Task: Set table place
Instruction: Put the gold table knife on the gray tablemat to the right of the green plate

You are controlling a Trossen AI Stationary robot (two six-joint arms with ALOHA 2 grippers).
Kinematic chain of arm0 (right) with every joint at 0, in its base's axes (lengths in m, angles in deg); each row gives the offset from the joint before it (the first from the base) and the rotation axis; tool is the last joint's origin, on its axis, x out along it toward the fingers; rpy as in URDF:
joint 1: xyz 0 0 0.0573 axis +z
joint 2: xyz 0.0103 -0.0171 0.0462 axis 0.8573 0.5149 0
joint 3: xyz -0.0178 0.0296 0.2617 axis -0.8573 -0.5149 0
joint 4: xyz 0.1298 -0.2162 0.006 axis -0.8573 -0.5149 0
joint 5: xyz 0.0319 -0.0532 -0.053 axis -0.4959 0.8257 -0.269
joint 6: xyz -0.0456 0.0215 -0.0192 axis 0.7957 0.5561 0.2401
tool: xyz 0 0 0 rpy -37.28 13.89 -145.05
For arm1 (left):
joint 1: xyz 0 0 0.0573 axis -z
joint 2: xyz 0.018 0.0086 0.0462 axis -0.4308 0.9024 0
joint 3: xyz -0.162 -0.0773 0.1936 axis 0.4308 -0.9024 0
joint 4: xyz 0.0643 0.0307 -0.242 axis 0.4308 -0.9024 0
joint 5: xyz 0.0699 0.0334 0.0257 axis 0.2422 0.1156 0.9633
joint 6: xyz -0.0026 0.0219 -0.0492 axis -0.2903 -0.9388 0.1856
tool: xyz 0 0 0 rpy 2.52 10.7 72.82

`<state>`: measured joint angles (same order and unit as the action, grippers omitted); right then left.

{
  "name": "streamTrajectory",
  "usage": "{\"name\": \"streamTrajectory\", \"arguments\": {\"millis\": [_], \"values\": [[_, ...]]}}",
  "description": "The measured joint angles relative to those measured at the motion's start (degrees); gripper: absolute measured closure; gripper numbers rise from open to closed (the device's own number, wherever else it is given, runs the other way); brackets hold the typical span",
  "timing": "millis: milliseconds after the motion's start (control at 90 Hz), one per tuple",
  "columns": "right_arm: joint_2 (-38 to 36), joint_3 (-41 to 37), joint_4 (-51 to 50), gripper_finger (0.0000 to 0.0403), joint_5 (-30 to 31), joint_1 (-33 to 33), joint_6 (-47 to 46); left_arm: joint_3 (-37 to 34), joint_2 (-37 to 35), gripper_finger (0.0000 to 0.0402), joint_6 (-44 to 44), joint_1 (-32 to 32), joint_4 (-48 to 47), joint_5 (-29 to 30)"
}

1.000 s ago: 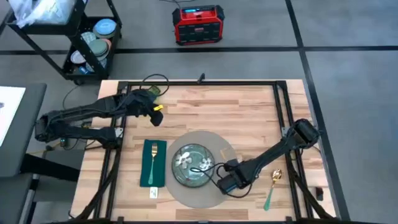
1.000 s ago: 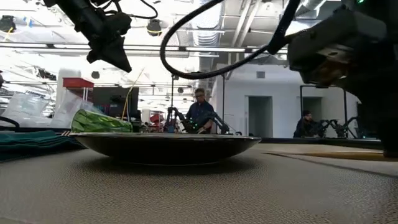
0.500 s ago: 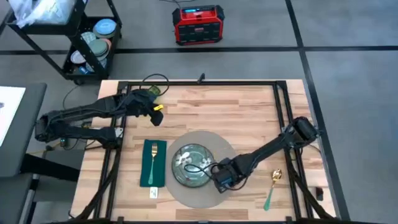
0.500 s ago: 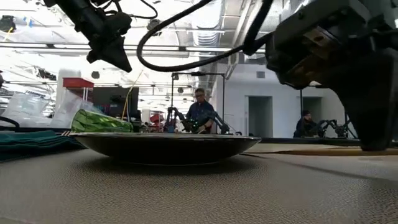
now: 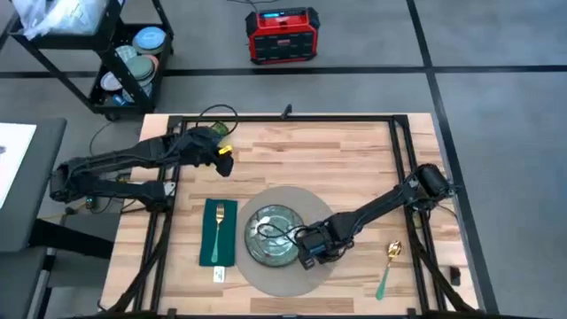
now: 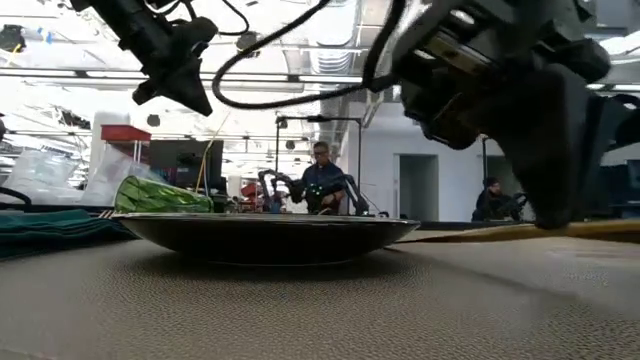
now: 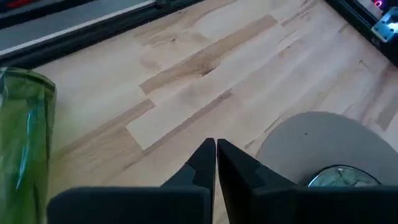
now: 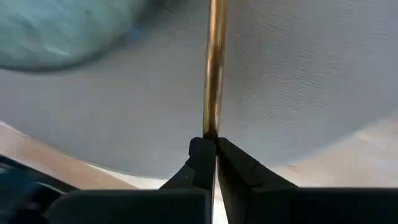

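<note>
Right end effector [image 8: 210,155] w/ tips pinched shut on a thin, stiff, slick gold metal utensil handle [image 8: 215,68], prob. light but apt to swivel, held at its end over the round grey placemat [image 8: 298,87] just beside the dark floral plate [image 5: 273,233]; left end effector [image 7: 215,163] shut, parked well apart.

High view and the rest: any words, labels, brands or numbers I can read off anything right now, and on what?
None can be read.
Red and black box on the floor: its lit blue panel is too small to read.
Small white tag below the dark green rectangular napkin: too small to read.
Tins on the black wheeled cart: labels blurred.
Low and wrist views show no lettering.
</note>
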<state>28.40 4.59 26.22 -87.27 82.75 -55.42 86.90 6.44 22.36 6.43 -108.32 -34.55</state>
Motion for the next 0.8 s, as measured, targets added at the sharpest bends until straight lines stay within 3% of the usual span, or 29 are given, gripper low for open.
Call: {"name": "streamTrajectory", "arguments": {"millis": [333, 556, 800], "values": [[-0.13, -4.14, 4.11, 0.0403, 8.07, 3.18, -14.11, 0.00, 0.00, 0.0402, 1.69, 0.02, 0.05, 0.00], [0.03, -5.74, 9.47, 0.0403, 15.47, -0.12, -14.65, 0.00, 0.02, 0.0402, 5.45, 0.02, 0.07, -0.03], [-0.01, -5.63, 8.73, 0.0403, 17.07, -2.91, -16.34, 0.00, 0.02, 0.0402, -0.54, 0.02, 0.05, -4.26]]}}
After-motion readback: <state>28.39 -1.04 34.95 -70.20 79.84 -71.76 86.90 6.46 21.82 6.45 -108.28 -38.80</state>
